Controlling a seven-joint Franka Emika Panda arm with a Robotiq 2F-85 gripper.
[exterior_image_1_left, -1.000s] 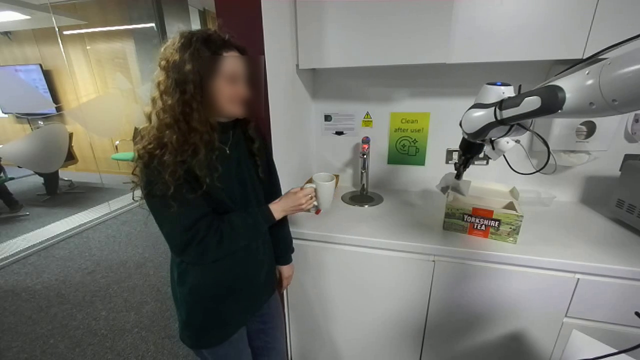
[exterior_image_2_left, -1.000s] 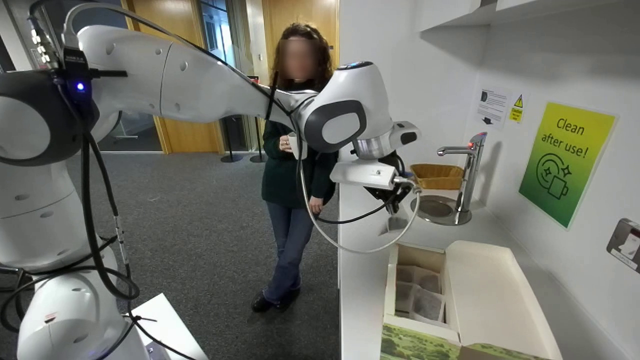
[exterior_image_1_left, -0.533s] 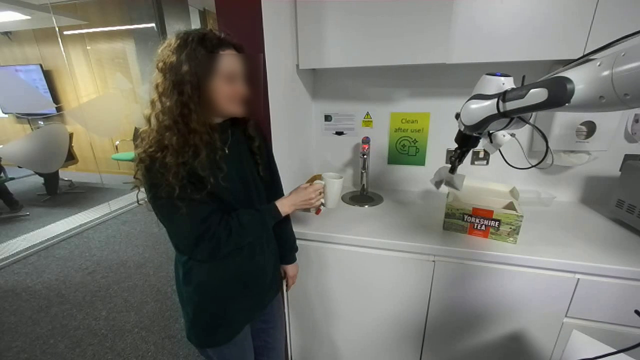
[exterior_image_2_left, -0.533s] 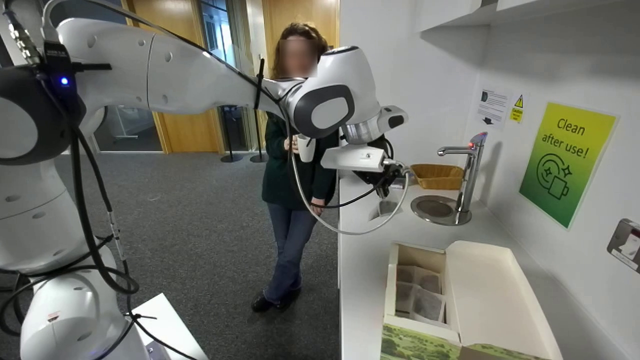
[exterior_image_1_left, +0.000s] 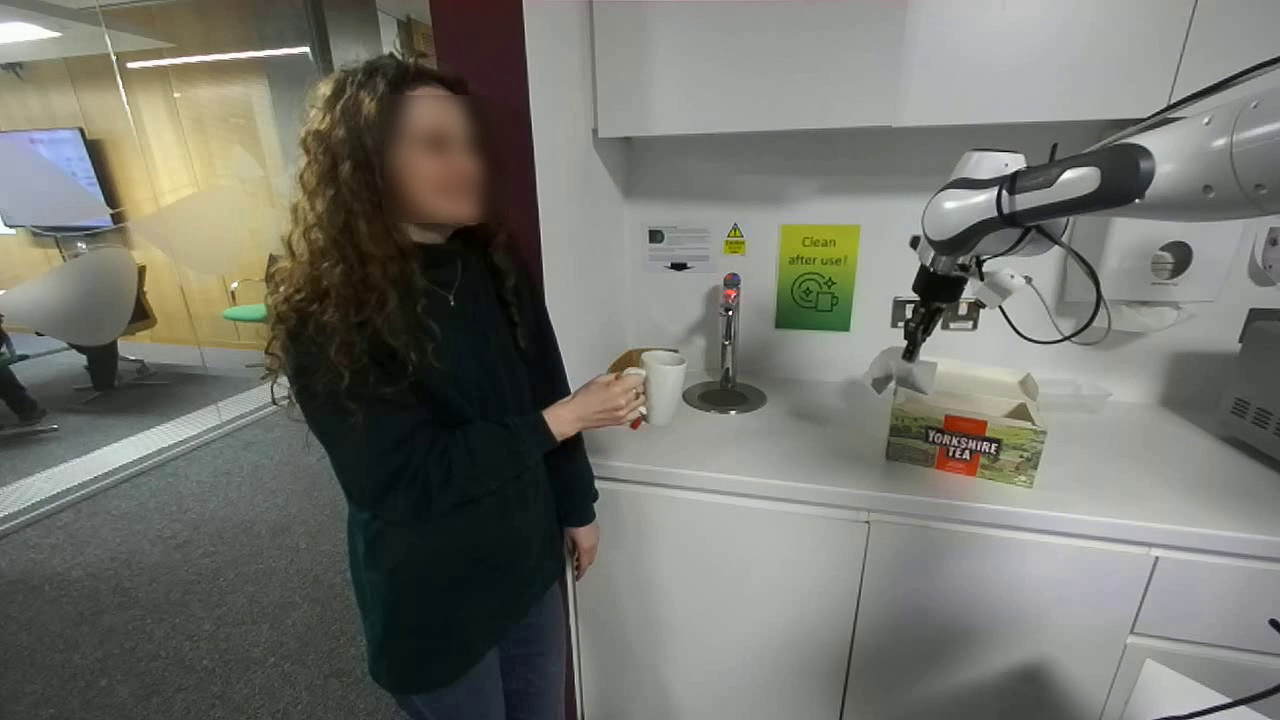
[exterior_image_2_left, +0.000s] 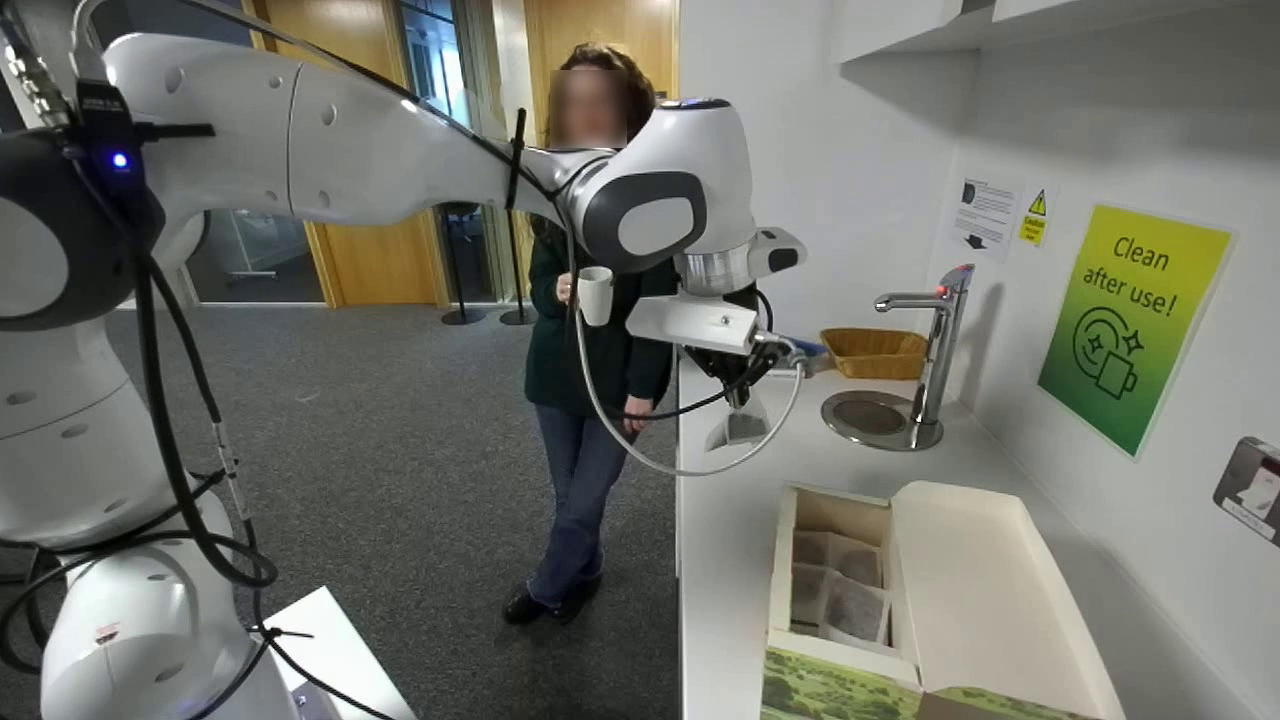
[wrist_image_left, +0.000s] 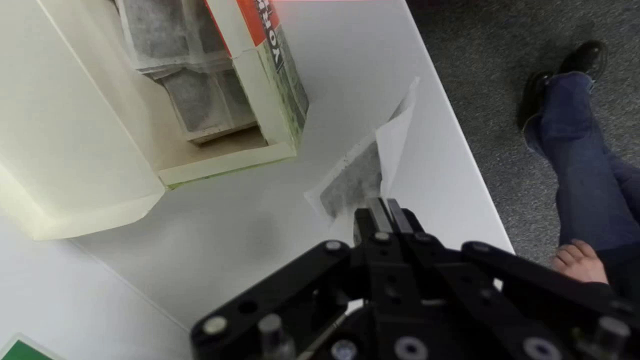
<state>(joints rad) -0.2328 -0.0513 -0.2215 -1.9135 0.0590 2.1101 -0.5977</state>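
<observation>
My gripper (wrist_image_left: 387, 205) is shut on a pale, grey-filled tea bag (wrist_image_left: 352, 180), which seems to have two joined panels. The bag hangs from the fingertips above the white counter. In the exterior views the gripper (exterior_image_1_left: 910, 352) (exterior_image_2_left: 740, 400) points down with the tea bag (exterior_image_1_left: 902, 373) (exterior_image_2_left: 737, 430) under it. The open Yorkshire Tea box (exterior_image_1_left: 910, 432) (exterior_image_2_left: 840, 690) stands on the counter beside the held bag, apart from it in the wrist view (wrist_image_left: 230, 162). More tea bags (exterior_image_2_left: 850, 605) (wrist_image_left: 160, 35) lie inside the box. Its lid is folded back.
A person (exterior_image_1_left: 430, 400) (exterior_image_2_left: 600, 370) stands at the counter's far end, holding a white mug (exterior_image_1_left: 663, 388) (exterior_image_2_left: 596, 297). A metal tap (exterior_image_1_left: 729, 335) (exterior_image_2_left: 940, 350) and a wicker basket (exterior_image_2_left: 875, 353) are near there. Wall cabinets (exterior_image_1_left: 800, 70) hang above. A grey appliance (exterior_image_1_left: 1255, 390) stands beyond the box.
My gripper has moved with the tea bag away from the box and towards the counter's front edge, rising, then dropping slightly. The person has brought the mug closer and turned the head.
</observation>
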